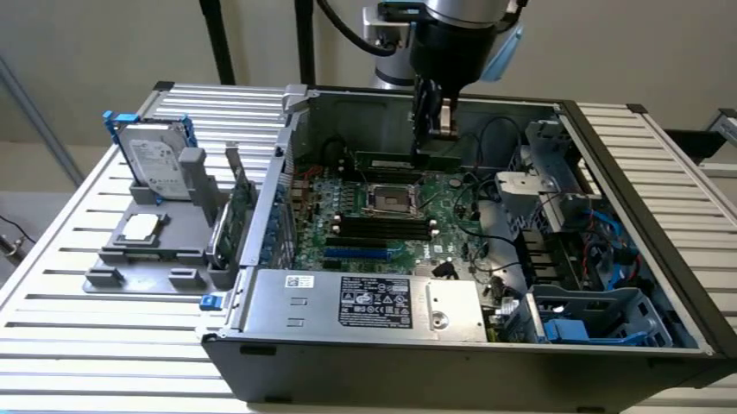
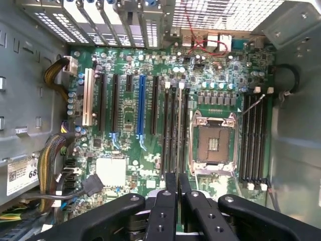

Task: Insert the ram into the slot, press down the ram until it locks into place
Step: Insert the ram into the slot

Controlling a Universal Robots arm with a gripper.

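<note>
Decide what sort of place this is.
Probably a robotics lab bench for computer assembly: an open PC case on a slatted table, a gripper holding the ram above its motherboard, and a hard drive alongside.

The arm [image 1: 461,26] is cut off by the exterior view's upper edge. One end of the ram [image 1: 386,160] is covered by the end effector [image 1: 431,148] clamped on it. Print on the power supply label [image 1: 374,304] and on the hard drive [image 1: 155,164] is too small to read. In the wrist view, a white sticker [image 2: 20,175] runs off the picture's edge
</note>
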